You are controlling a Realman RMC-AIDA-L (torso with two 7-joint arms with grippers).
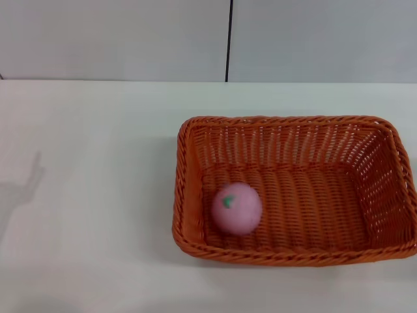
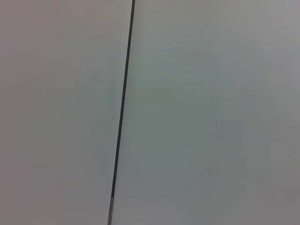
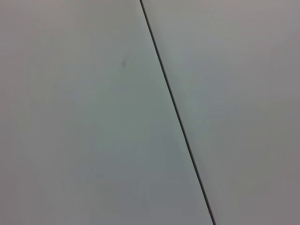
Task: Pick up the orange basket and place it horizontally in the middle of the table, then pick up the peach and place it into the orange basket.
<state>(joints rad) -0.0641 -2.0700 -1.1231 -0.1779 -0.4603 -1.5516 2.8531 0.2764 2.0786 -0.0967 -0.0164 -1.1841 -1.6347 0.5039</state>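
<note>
The orange basket (image 1: 296, 140) lies lengthwise on the white table (image 1: 91, 195), right of the middle, its right end reaching the picture's edge. The peach (image 1: 236, 208), pink with a small green leaf mark, rests on the basket's floor near its front left corner. Neither gripper shows in the head view. Both wrist views show only the grey wall with its thin black line (image 2: 123, 103), and no fingers.
A grey wall (image 1: 117, 39) with a black vertical line (image 1: 229, 39) stands behind the table's far edge. A faint arm shadow (image 1: 26, 186) falls on the tabletop at the left.
</note>
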